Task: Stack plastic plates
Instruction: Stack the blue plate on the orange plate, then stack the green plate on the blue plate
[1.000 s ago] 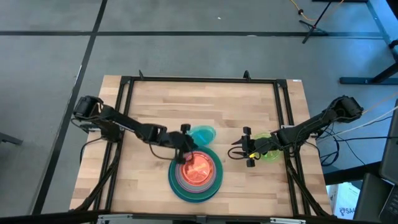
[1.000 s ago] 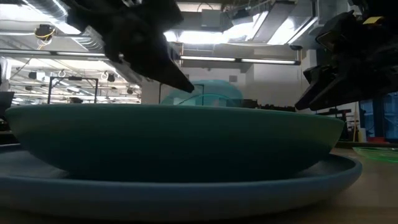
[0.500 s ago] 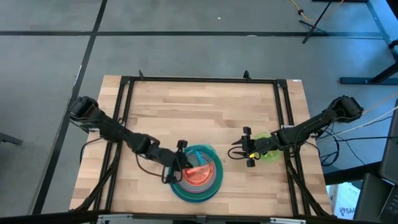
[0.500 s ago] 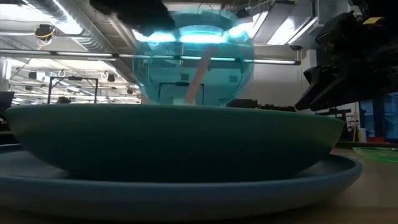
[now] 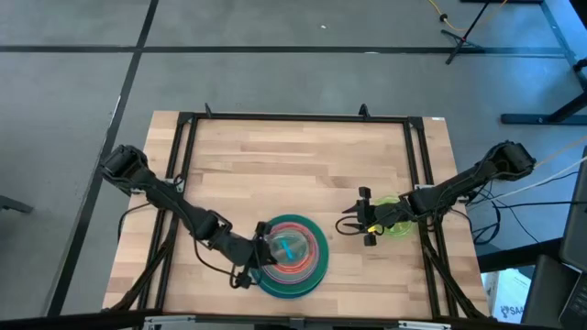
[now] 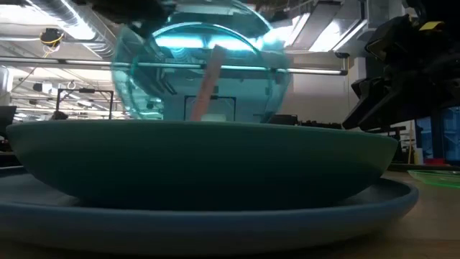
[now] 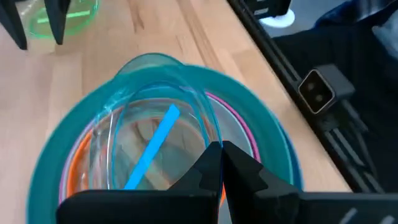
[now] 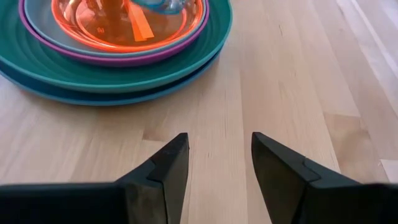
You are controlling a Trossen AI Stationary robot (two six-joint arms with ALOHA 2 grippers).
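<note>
A stack of plates (image 5: 316, 268) stands near the table's near edge: a large blue plate (image 6: 215, 219) at the bottom, then green (image 6: 201, 165), magenta, pale teal and small orange (image 8: 155, 28). My left gripper (image 5: 260, 256) is at the stack's left side, shut on a small translucent teal plate (image 5: 287, 246) that sits tilted over the stack. My right gripper (image 5: 353, 223) waits open to the right of the stack. A lime plate (image 5: 400, 225) lies flat on the table under the right arm. My left gripper pinches the teal plate's rim (image 7: 202, 134) between its two fingers (image 7: 239, 168), on the side towards the table's left. It comes slanting down from the left. The plate (image 6: 201, 72) stands steeply tilted above the stack, and the green plate's rim hides its lower edge.
Black frame rails (image 5: 183, 147) run along the table's left, right and far sides. Bare wood (image 5: 293, 165) lies between the stack and the far rail. In the left wrist view the lime plate (image 7: 62, 15) shows beyond the stack, with the right gripper's fingers in front of it.
My left gripper has moved toward the table's near edge, carrying the teal plate from the table behind the stack to above the orange plate. The plate has tipped up steeply on the way. My right arm has kept still.
</note>
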